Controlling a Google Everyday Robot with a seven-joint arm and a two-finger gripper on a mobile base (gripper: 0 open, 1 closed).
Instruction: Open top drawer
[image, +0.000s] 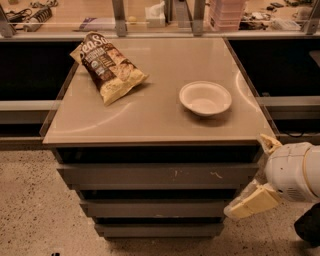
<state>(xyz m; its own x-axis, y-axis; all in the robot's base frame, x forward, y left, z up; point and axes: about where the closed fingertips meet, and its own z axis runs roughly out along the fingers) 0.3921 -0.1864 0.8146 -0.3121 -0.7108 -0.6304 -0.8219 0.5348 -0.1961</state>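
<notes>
At lower right, off the right end of the drawers, the gripper (248, 176) has its pale yellow fingers (252, 202) spread wide, holding nothing. One finger points up near the table corner. The other angles down-left across the right edge of the drawer stack; contact unclear. White rounded wrist (294, 172) sits behind them, partly cut off by the frame edge. Top drawer (150, 176) is just left of the gripper: widest grey front, pale scratch marks right of centre, dark band above it under the table (160, 117) top. Two narrower grey drawers (157, 208) are stepped back below it. On the table, a chip bag (111, 67) lies back-left and a white bowl (205, 97) sits upright to the right, well apart. Speckled floor (30, 200) below.
</notes>
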